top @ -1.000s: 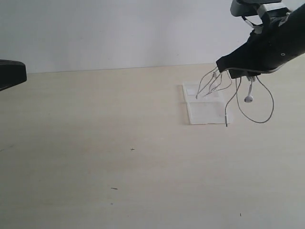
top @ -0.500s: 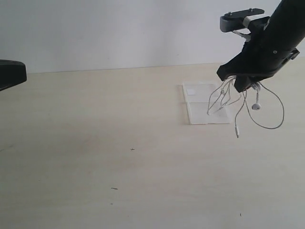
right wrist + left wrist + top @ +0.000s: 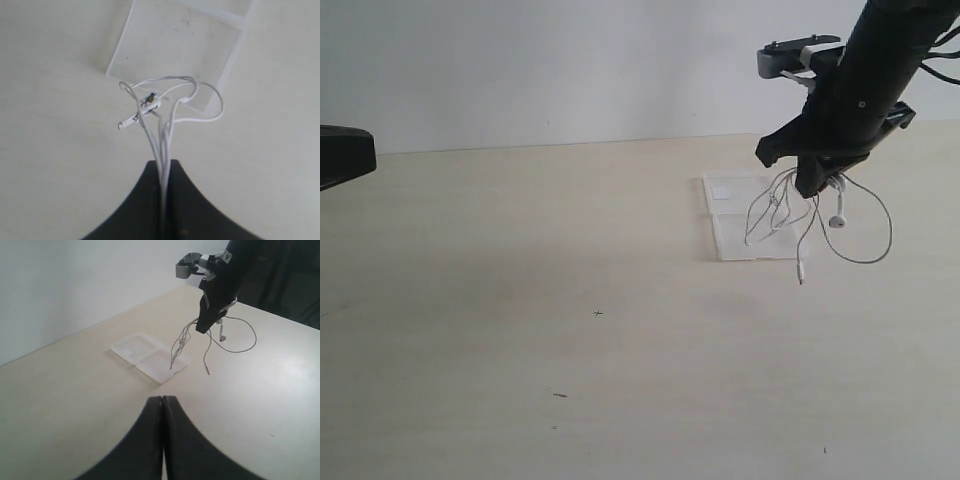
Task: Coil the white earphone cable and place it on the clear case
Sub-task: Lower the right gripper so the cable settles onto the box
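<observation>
Right jaws' cable (image 3: pixel 838 220) now nearer case (image 3: pixel 742 246)

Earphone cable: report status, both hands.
Right hand shut on the white earphone cable, loops dangling over the clear case. Left hand shut, empty, off to the side. No obstruction seen.

- This looks like a robot lab or test bench.
- A pale wood-grain table (image 3: pixel 520 350) stands against a plain white wall (image 3: pixel 570 60), like a staged work surface.
- A black robot arm (image 3: pixel 865 90) hangs over the table with a grey camera unit (image 3: pixel 790 55) on its wrist. Its right gripper (image 3: pixel 815 180) pinches a cable (image 3: pixel 837 220).
- The left gripper (image 3: pixel 162 399), fingers pressed together, shows a second arm on the same rig.
- Dark stands (image 3: pixel 285 275) rise beyond the table, too dim to name.
</observation>
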Robot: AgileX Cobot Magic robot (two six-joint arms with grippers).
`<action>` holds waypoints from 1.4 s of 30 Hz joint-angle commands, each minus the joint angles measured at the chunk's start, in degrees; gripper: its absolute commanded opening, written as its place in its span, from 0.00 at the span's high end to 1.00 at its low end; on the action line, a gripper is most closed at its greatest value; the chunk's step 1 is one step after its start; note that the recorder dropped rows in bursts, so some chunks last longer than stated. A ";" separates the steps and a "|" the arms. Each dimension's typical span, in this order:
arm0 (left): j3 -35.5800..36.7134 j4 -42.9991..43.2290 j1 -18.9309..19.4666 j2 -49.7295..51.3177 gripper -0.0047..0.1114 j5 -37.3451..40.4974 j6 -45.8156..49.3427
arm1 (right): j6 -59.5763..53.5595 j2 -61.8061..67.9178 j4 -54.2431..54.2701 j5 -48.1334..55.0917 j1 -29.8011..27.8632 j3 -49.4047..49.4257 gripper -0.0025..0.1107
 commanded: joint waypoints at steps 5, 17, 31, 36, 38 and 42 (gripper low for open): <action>0.13 -0.37 0.02 -0.10 0.96 -2.07 -0.21 | 0.03 6.25 -1.48 5.54 -0.25 -10.05 0.98; 0.13 -0.37 0.02 -0.10 0.96 -3.72 -0.21 | -0.07 15.63 -1.85 7.55 -0.25 -21.63 0.98; 0.13 -0.37 0.02 -0.10 0.96 -3.84 -0.31 | -0.18 18.45 -1.98 7.55 -0.25 -26.87 0.98; 0.13 -0.37 0.02 -0.10 0.96 -3.84 -0.31 | -0.59 18.97 -1.98 7.33 -0.25 -27.44 0.98; 0.13 -0.37 0.02 -0.10 0.96 -3.84 -0.31 | -0.59 19.36 -1.98 6.57 -0.25 -27.44 0.98; 0.13 -0.37 0.02 -0.10 0.96 -3.97 -0.31 | -0.59 19.96 -1.98 4.25 -0.13 -27.44 0.98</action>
